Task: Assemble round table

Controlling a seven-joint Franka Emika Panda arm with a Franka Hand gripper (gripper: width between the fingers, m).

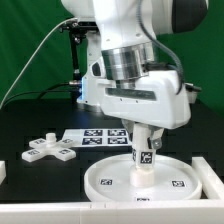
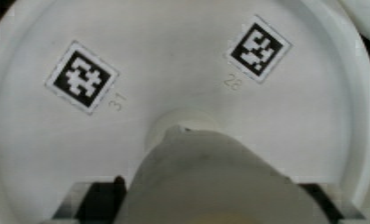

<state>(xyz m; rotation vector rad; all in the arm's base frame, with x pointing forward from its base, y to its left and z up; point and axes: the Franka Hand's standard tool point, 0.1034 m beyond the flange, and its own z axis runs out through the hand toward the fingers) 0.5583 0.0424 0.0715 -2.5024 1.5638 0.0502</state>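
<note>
The large round disc (image 1: 108, 178) lies on the black table near the front, with square tags on its face. A short thick cylinder (image 1: 143, 156) stands upright at the disc's centre. My gripper (image 1: 143, 136) comes straight down over it and is shut on a separate, taller tagged cylinder standing on top of it. In the wrist view the taller cylinder (image 2: 208, 170) fills the gap between the dark fingers (image 2: 104, 196), with the disc (image 2: 164, 90) and two of its tags beyond it. My gripper (image 2: 208, 200) hides the taller cylinder's top. The small cross-shaped piece (image 1: 48, 151) lies loose toward the exterior view's left.
The marker board (image 1: 92, 137) lies flat behind the disc. White bars edge the work area at the front (image 1: 40, 213), at the exterior view's left (image 1: 3, 171) and at its right (image 1: 211, 176). The arm's white base (image 1: 95, 95) stands at the back.
</note>
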